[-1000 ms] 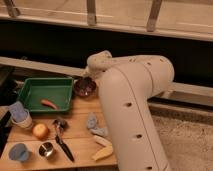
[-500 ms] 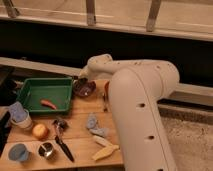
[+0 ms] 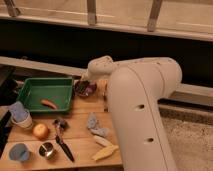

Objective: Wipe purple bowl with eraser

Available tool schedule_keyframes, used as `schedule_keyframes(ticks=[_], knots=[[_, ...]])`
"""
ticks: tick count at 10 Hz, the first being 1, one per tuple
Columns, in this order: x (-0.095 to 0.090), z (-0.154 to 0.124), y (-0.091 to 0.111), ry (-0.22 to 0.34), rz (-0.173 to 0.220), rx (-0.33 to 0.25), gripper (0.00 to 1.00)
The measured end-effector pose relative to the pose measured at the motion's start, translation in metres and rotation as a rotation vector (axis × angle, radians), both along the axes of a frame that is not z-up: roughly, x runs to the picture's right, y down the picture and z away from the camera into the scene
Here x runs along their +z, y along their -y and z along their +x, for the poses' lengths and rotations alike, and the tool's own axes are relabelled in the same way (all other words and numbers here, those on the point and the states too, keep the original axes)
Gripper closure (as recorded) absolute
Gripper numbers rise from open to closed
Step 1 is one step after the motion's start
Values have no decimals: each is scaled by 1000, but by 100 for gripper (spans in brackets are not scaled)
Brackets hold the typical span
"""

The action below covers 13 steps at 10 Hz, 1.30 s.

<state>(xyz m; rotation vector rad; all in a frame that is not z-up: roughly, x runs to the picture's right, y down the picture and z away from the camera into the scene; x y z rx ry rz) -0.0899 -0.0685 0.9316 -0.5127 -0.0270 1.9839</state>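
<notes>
Camera view: pincer (image 3: 86,85) sits over the purple bowl (image 3: 85,89) beside the green tray (image 3: 30,84); its grip state cannot be told.

The robot's arm (image 3: 137,107) is big, round and creamy white, like a fat smooth tube. It has small dark dots along its side. The gripper (image 3: 86,84) sits at its thin end, over the purple bowl (image 3: 85,89).

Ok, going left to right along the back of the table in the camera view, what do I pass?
Green tray with a carrot in it → gripper, down at the bowl's left side → purple bowl → the robot's white arm.
</notes>
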Motion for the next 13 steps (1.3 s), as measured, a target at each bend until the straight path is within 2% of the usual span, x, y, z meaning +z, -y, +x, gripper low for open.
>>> schedule_keyframes(ticks=[1,2,5,7,9,11,13], knots=[[10,14,13,-32,11,1,100],[17,16,22,-49,16,-3,100],[25,14,35,-54,30,7,100],[21,3,31,-13,34,11,100],[17,-2,20,39,12,12,100],[20,-4,8,50,-21,1,100],[22,11,2,18,-41,8,100]])
